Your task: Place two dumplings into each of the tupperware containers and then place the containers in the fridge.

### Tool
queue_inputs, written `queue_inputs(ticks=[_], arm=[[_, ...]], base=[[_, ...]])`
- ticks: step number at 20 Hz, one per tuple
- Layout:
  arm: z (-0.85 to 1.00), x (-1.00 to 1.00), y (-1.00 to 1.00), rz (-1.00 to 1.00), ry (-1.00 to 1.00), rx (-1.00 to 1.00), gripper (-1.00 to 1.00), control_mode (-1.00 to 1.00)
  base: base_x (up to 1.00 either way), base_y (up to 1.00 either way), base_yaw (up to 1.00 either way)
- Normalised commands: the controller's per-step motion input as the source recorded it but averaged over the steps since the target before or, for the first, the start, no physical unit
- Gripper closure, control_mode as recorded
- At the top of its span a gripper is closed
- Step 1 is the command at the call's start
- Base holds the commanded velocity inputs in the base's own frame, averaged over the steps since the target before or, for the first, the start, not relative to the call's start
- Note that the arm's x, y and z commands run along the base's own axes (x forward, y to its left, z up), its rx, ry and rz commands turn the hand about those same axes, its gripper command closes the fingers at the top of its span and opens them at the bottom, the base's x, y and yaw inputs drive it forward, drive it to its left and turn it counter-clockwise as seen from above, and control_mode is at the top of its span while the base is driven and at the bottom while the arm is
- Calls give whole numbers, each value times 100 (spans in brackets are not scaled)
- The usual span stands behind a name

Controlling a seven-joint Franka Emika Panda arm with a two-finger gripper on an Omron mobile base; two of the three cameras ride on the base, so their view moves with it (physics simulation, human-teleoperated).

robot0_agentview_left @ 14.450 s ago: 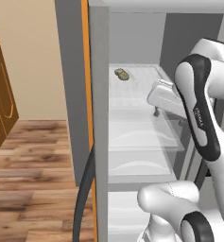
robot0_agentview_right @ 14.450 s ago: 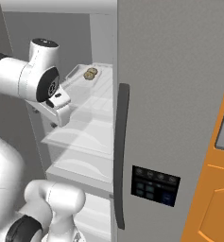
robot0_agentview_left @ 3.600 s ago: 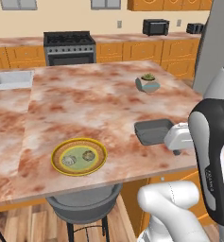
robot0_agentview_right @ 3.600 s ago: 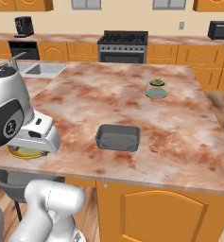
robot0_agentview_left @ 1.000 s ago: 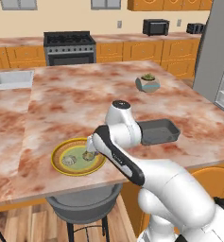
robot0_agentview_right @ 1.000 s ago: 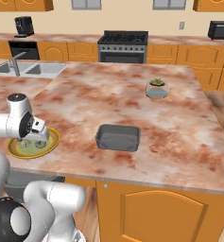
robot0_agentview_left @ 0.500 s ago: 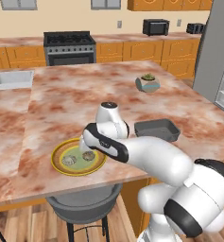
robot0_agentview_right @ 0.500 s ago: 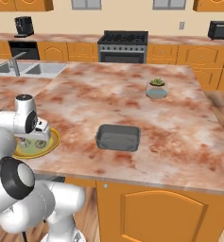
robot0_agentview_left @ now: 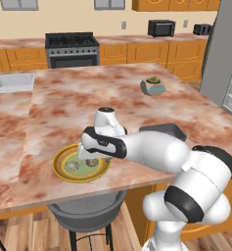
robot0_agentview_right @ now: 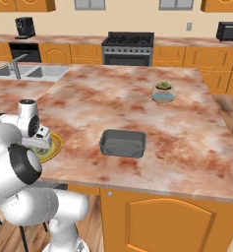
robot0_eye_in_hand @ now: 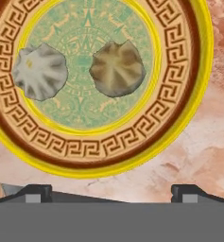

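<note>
My gripper (robot0_eye_in_hand: 111,191) hovers wide open and empty over the yellow-rimmed plate (robot0_agentview_left: 63,175), where two dumplings (robot0_eye_in_hand: 117,69) wait; the dark container (robot0_agentview_right: 122,143) to the right sits unfilled.

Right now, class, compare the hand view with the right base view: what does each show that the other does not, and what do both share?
Hand view alone: two separate dumplings, a pale one and a browner one, and the plate's patterned centre. Right base view alone: the dark grey container, potted plant, stove, sink and the open gripper low over the plate. Both share the yellow-rimmed plate on the marbled counter.
</note>
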Motion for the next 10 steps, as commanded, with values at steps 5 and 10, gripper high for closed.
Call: queue_inputs(ticks=[5, 10], arm=[[-36, 20, 0, 0, -4, 0, -100, -100], [-13, 25, 0, 0, -1, 0, -100, -100]], base=[[0, 0, 0], [0, 0, 0]])
